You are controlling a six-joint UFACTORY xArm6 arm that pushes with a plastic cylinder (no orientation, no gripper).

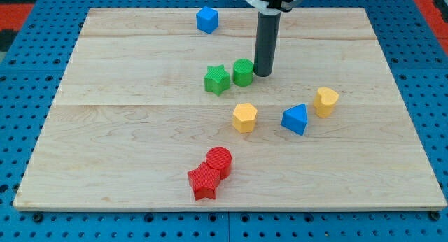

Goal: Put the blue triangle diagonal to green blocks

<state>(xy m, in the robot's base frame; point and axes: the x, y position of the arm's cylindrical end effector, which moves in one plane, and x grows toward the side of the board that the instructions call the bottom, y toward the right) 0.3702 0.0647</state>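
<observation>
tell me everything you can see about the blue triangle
The blue triangle is a small solid block, plain bright blue, plastic-looking, with a lighter top face and darker sides. It lies flat on the wooden board, to the view's right of centre, one corner toward the view's top. Nothing touches it: the yellow blocks sit apart on either side. The green blocks lie up and to the view's left, and my tip is beside the green cylinder, well away from the triangle.

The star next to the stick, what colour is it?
Green. The star block shows clearly in the camera view, two blocks to the view's left of my tip.
</observation>
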